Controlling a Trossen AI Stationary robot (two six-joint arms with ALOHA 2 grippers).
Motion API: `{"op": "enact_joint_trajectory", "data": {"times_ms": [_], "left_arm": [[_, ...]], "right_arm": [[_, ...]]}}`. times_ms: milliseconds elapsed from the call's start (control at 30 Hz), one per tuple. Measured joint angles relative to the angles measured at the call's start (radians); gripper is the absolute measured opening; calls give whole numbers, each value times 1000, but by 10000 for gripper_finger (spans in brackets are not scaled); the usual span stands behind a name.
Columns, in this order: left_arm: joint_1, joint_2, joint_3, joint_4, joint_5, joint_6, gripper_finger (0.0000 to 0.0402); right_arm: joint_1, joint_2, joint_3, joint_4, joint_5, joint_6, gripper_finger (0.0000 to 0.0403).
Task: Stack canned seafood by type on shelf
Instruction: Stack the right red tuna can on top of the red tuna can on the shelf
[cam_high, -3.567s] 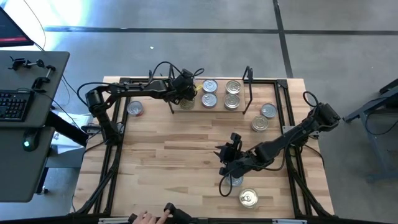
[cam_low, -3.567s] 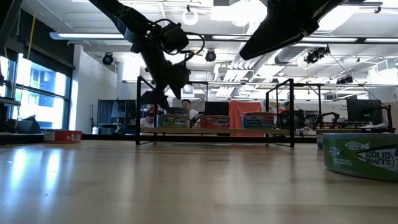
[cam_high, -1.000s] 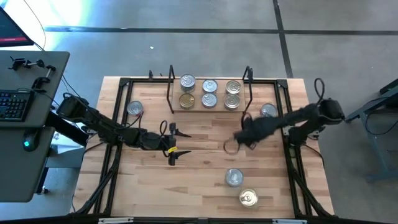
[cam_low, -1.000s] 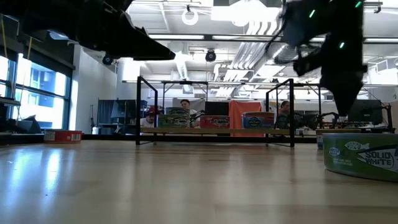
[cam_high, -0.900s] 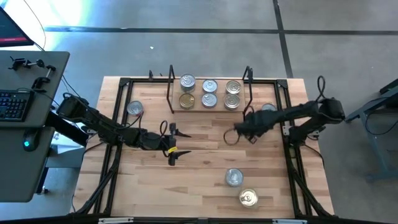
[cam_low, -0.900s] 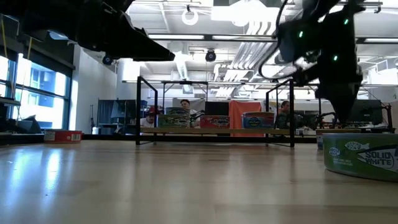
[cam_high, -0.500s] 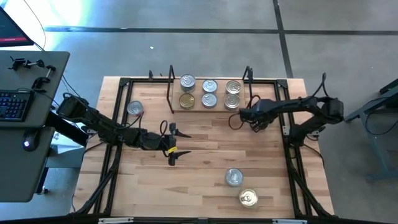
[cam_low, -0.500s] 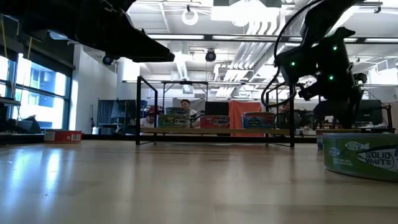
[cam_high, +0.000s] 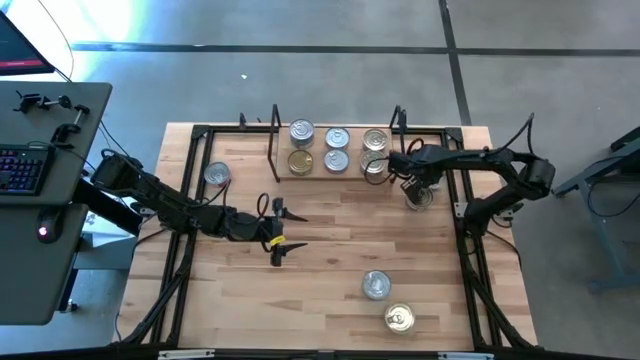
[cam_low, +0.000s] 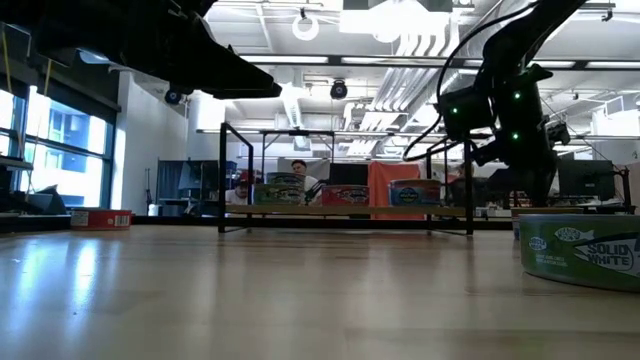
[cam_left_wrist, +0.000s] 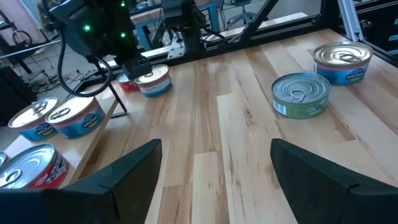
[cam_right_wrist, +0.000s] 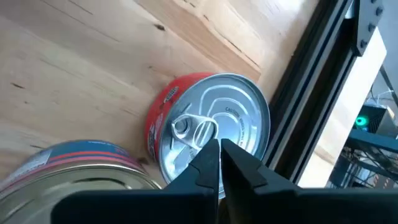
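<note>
Two tins (cam_high: 419, 196) sit under the closed right end effector (cam_right_wrist: 219, 149).

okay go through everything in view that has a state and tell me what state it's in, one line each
Left gripper: fingers open, empty, hovering over mid-table.
Right gripper: fingers shut, empty, above the cans right of the shelf.
Shelf: seven cans on it, all upright.
Red-label can: upright on the table, sealed, pull tab flat.
Green-label can: upright, sealed, near the table's front.
Blue-label can: upright, sealed, beside the green one.
Lone can: upright, left of the shelf.
</note>
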Motion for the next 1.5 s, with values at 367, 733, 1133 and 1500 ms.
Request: {"op": "enact_joint_trajectory", "data": {"times_ms": [367,733,1133,1500], "left_arm": [[-9,0,0,-1,1,-18,294],[-14,0,0,-2,0,-10,294],[-34,0,0,-12,-1,-13,294],[-16,0,0,-179,-165,12,294]], "right_arm": [[20,-2,-122,33,-1,45,3],[114,0,-46,-71,-253,160,1],[466,-3,-37,-28,-547,447,0],[749,2,-43,547,-494,577,0]]}}
